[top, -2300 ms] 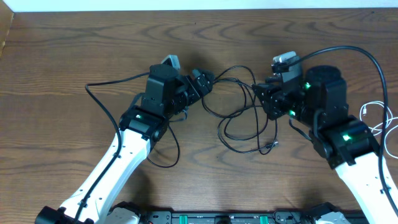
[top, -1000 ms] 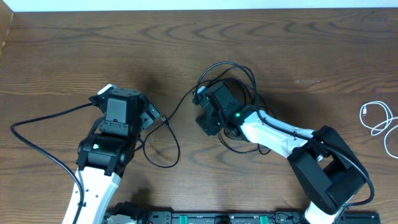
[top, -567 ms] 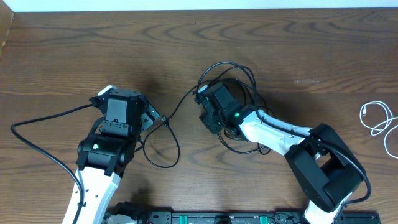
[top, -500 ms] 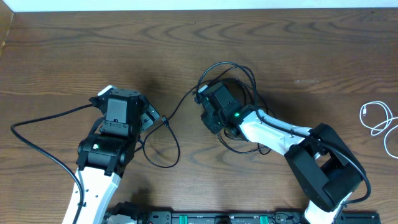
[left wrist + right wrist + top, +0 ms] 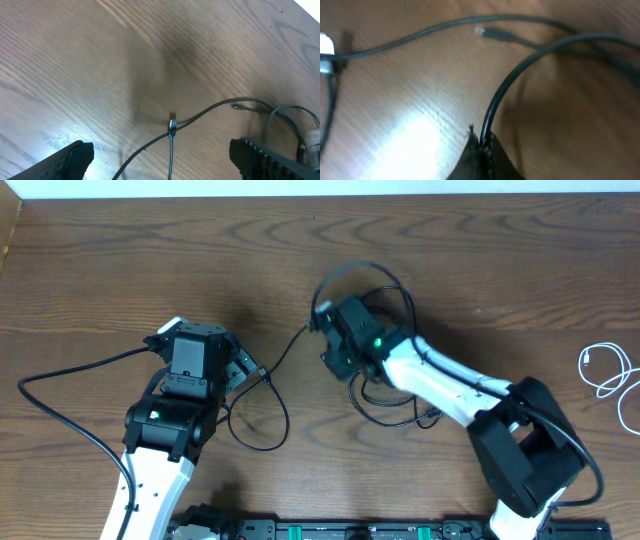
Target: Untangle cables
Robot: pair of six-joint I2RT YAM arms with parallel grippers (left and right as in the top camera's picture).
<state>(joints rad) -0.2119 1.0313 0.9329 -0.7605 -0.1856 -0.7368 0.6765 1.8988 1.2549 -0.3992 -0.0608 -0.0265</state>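
Two black cables (image 5: 385,385) lie tangled at mid-table; one strand runs left to a small plug (image 5: 263,371) and a loop (image 5: 262,425). My right gripper (image 5: 330,345) reaches in from the right and is shut on a black cable, holding a raised loop (image 5: 365,275). In the right wrist view the closed jaws (image 5: 485,150) pinch that cable (image 5: 495,107), with a plug end (image 5: 495,34) on the wood beyond. My left gripper (image 5: 245,370) is open and empty; in its view (image 5: 170,162) the plug (image 5: 172,125) lies between the spread fingers. The white cable (image 5: 605,370) is coiled at far right.
The left arm's thick black cord (image 5: 60,380) sweeps over the table's left side. A dark rail (image 5: 350,530) runs along the front edge. The wooden table (image 5: 120,270) stretches back to a white wall.
My right gripper has moved down and left to the black cable, and now holds its loop raised. The left arm has stayed still over the last second, after pulling back left earlier.
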